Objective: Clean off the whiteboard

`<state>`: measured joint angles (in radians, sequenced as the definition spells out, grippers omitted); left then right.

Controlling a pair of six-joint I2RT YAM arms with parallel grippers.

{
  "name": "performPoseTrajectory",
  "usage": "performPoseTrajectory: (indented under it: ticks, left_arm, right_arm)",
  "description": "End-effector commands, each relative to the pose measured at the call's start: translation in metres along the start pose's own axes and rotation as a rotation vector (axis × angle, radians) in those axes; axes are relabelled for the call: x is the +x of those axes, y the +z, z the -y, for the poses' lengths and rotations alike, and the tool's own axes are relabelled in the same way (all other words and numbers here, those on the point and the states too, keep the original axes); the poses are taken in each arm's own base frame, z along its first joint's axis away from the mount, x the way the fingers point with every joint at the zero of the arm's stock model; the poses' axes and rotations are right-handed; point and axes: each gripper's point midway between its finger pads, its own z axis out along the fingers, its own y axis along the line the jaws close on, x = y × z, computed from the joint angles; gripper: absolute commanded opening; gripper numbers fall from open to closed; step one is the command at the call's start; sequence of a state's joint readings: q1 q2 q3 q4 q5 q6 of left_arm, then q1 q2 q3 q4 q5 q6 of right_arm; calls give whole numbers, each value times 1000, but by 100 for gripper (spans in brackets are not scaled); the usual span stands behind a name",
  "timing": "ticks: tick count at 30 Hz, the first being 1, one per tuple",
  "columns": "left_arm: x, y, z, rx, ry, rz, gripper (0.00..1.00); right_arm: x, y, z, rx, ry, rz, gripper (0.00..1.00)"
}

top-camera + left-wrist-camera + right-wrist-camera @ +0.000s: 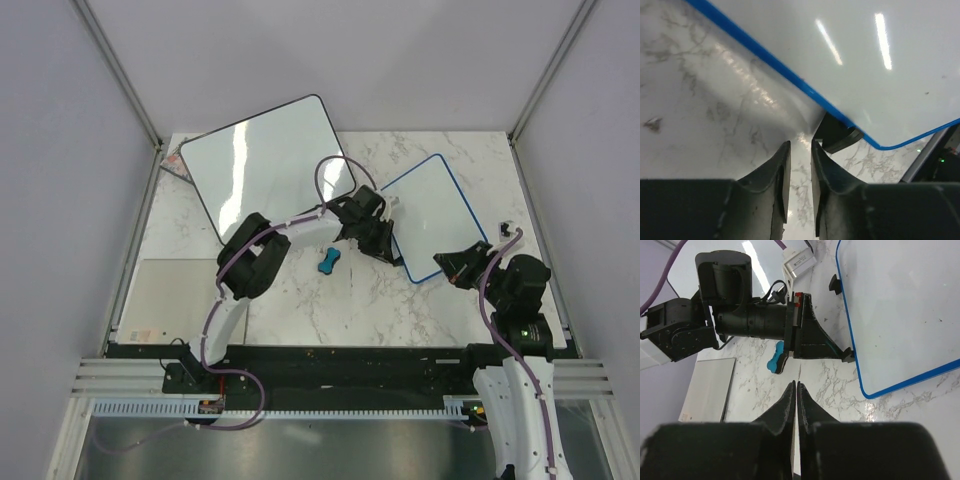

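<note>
The blue-framed whiteboard lies on the marble table at right of centre, and its surface looks white with only a few tiny dark specks. It also fills the top of the left wrist view and the right of the right wrist view. A blue eraser lies on the table to its left, also seen in the right wrist view. My left gripper sits at the board's left edge with its jaws a narrow gap apart and empty. My right gripper is shut and empty by the board's near corner.
A larger black-framed whiteboard lies at the back left, partly under the left arm. A grey flat plate sits at the front left. A dark piece sticks out from under the blue board's edge. Side walls close in the table.
</note>
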<state>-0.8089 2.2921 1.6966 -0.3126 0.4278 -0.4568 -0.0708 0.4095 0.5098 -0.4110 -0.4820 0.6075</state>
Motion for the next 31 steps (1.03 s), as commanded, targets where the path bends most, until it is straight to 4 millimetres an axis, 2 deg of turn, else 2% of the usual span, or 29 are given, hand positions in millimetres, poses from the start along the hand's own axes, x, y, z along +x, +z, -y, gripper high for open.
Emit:
performPoseTrajectory:
  ticks: [1,2,3,5,6,7,8,9,10,12,13,14,15,17,18,19,20,21,22,24,25,27,28,30,31]
  left_arm:
    - [-19,-39,-14,-65,46,84,37]
    - [-16,-43,-18,-73,51,81,42]
    - [-22,-55,-19,-76,56,105,52]
    - [-17,-65,-23,-82,84,106,60]
    - [-18,-70,-24,-86,97,114,68]
    - [-24,-85,-16,-85,119,146,71]
    - [-18,-88,-19,-90,134,142,72]
    - [-19,-96,-15,-88,149,158,75]
    - [-26,-111,-7,-83,171,200,77]
    - [-21,-123,-5,-79,192,224,79]
    - [-22,-129,-6,-94,197,242,81]
    - [-18,-144,-3,-101,207,268,81]
    - [-18,-150,-3,-113,216,287,86]
    - [-14,-169,-7,-156,233,324,87]
    - [-12,-176,-9,-174,235,337,98]
    - [-11,-182,-13,-201,232,354,99]
    - [-1,-184,-21,-227,232,351,99]
    - [-6,-199,-17,-240,244,404,99]
    - [4,-200,-27,-276,248,404,99]
    - [-1,-220,-23,-292,273,486,99]
    - [8,-223,-34,-334,266,495,99]
    - [8,-237,-32,-342,281,550,99]
    - [10,-240,-41,-379,277,570,99]
    - [9,-251,-45,-405,259,598,99]
    - [11,-253,-49,-431,254,595,99]
  right_arm:
    - [-13,-3,-20,-76,-61,23,11]
    - [-14,-3,-21,-82,-66,29,15]
    - [-14,-3,-22,-88,-68,30,19]
    - [-14,-2,-22,-90,-74,30,33]
    - [-14,-2,-21,-89,-76,29,38]
    - [-13,-1,-19,-84,-75,25,50]
    - [-14,0,-19,-84,-74,30,54]
    - [-14,1,-20,-91,-70,28,59]
    - [-12,3,-19,-96,-52,21,68]
    - [-14,6,-23,-118,-53,25,78]
    - [-14,8,-21,-113,-51,21,88]
    - [-16,8,-20,-110,-61,25,93]
    - [-17,10,-17,-96,-68,32,96]
    - [-20,12,-13,-74,-87,35,98]
    - [-22,14,-9,-54,-92,44,98]
    - [-24,16,-6,-37,-92,46,98]
    - [-25,17,-3,-28,-102,49,98]
    - [-27,18,1,-9,-106,57,98]
    - [-27,21,5,7,-108,55,98]
    - [-28,24,13,39,-126,57,98]
    - [-30,27,21,76,-128,61,98]
    - [-36,28,33,142,-131,86,98]
    - [-43,28,46,212,-135,121,98]
    - [-51,25,57,278,-157,161,98]
    - [-60,20,70,356,-167,206,98]
